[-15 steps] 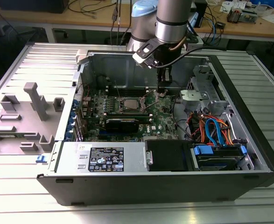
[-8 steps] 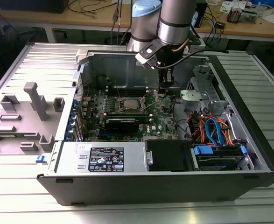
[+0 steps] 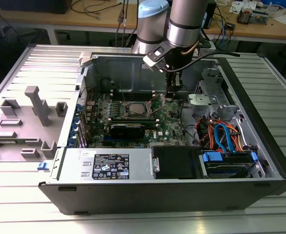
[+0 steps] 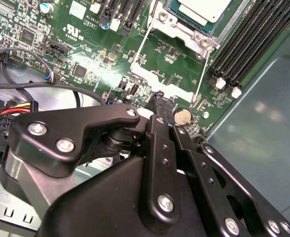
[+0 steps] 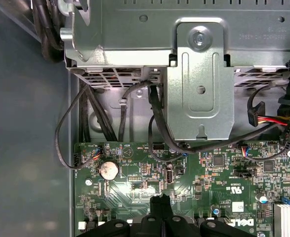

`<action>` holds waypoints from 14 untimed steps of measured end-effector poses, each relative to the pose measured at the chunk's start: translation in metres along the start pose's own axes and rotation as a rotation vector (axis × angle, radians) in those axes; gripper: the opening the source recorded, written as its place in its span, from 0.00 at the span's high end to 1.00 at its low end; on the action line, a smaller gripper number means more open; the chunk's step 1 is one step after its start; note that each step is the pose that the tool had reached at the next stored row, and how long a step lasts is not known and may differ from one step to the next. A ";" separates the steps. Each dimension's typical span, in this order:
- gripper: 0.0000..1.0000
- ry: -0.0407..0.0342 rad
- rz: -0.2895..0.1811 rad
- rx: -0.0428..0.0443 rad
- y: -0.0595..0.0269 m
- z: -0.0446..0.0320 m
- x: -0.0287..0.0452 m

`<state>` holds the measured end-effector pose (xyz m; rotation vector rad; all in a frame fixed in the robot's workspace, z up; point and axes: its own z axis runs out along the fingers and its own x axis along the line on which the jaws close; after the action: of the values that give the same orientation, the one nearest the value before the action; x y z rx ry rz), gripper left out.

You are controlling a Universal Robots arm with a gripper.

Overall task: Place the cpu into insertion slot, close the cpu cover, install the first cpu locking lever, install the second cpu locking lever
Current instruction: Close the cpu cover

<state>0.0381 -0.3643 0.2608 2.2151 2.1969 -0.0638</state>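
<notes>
My fingers (image 4: 159, 101) are pinched together, empty. Ahead of them the small square silver-grey cpu (image 4: 204, 10) lies in the silver-rimmed dark insertion slot (image 4: 182, 29). I judge it light, stiff and fragile, best gripped by its edges.

The cpu (image 4: 204, 9) is lying flat and seated in the insertion slot (image 3: 126, 110), its pale silver-grey metal top facing up. The slot is sitting near the middle of the green board (image 4: 110, 64), square and dark with a silver rim. The cpu cover (image 4: 184, 30), a thin silver frame plate, is swung open away from the chip, which is lying uncovered. In the second wrist view the two locking levers are showing as thin wire rods, the first locking lever (image 4: 142, 47) and the second locking lever (image 4: 201, 74), each running out from a corner of the frame over the board.
</notes>
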 end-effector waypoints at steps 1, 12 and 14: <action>0.89 0.0000 0.000 0.0000 0.0002 0.0000 0.0000; 0.89 -0.0001 -0.011 -0.0005 0.0032 0.0048 0.0003; 0.89 -0.0003 -0.022 -0.0010 0.0032 0.0072 0.0004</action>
<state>0.0413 -0.3642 0.2535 2.1904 2.2209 -0.0635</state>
